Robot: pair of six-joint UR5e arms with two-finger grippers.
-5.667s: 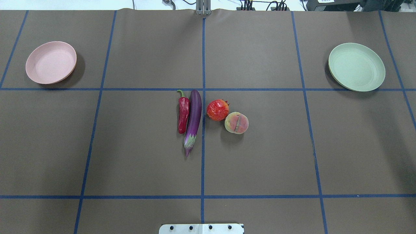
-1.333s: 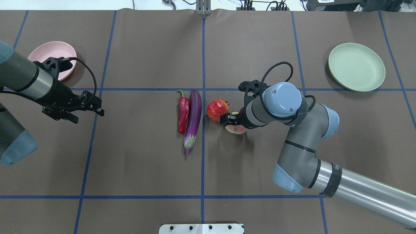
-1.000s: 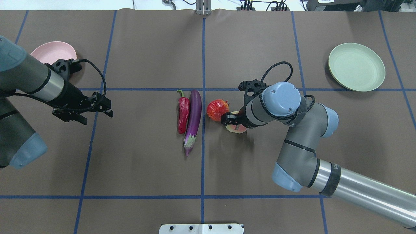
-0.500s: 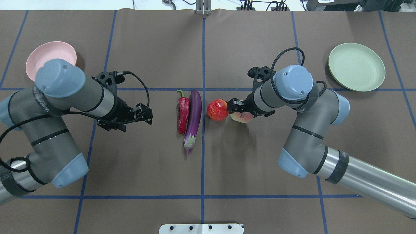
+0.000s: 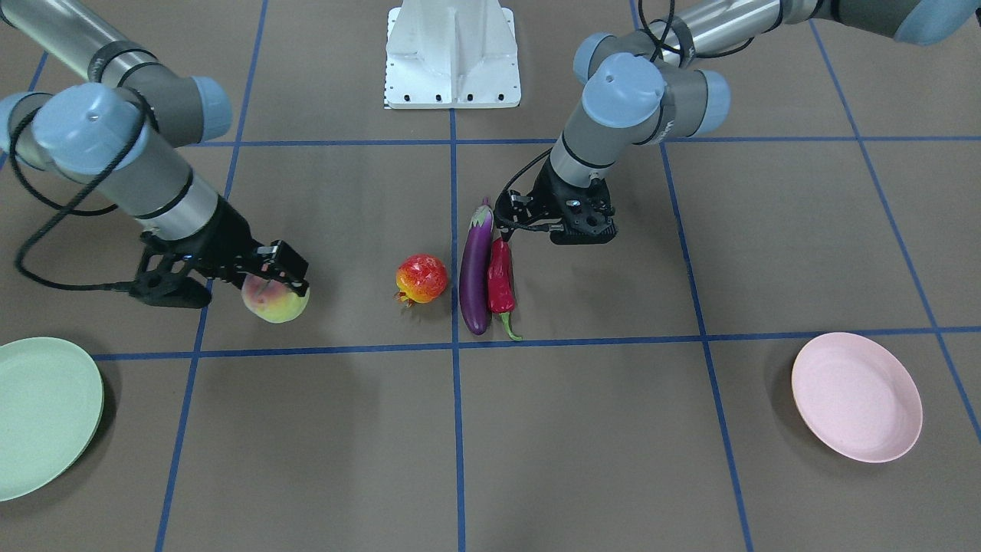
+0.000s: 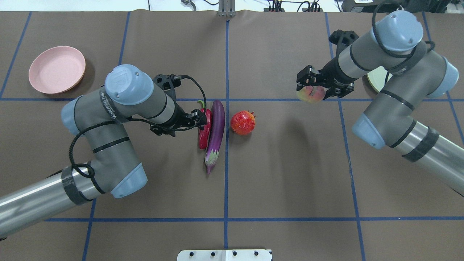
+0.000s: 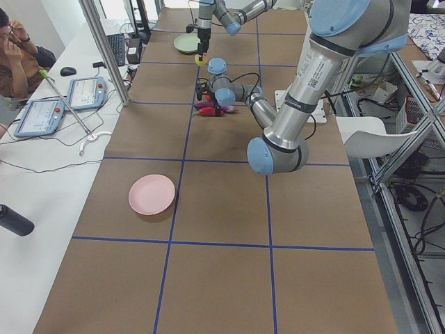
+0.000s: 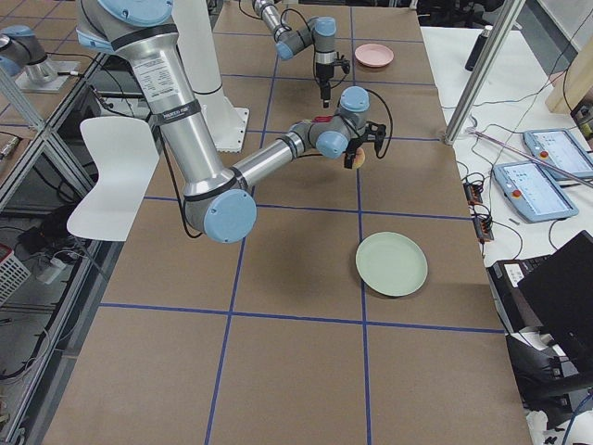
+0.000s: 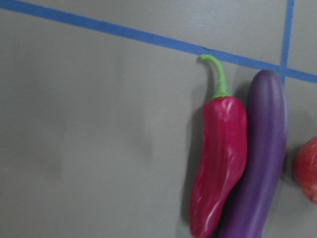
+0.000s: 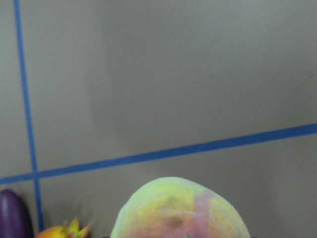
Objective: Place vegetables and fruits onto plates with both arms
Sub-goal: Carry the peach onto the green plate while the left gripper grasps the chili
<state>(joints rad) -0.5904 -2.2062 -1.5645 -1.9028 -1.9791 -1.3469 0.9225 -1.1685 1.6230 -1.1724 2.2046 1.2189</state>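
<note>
My right gripper (image 6: 314, 88) is shut on the yellow-pink peach (image 6: 311, 95) and holds it above the table, a short way from the pale green plate (image 6: 375, 78), which the arm mostly hides. The peach also shows in the front view (image 5: 276, 303). My left gripper (image 6: 183, 125) is open and empty, just above and beside the red chili pepper (image 6: 204, 130). The purple eggplant (image 6: 216, 130) lies against the chili. The pomegranate (image 6: 243, 123) sits right of it. The pale pink plate (image 6: 57, 69) is empty at the far left.
The brown table cover has a grid of blue tape lines. The white robot base (image 5: 452, 54) stands at the near edge. The green plate (image 5: 38, 414) is empty in the front view. Operator tablets (image 7: 83, 90) lie beyond the table's far edge.
My right gripper has lifted the peach off the table and carried it right, toward the green plate. My left arm has swung right, from near the pink plate to the chili.
</note>
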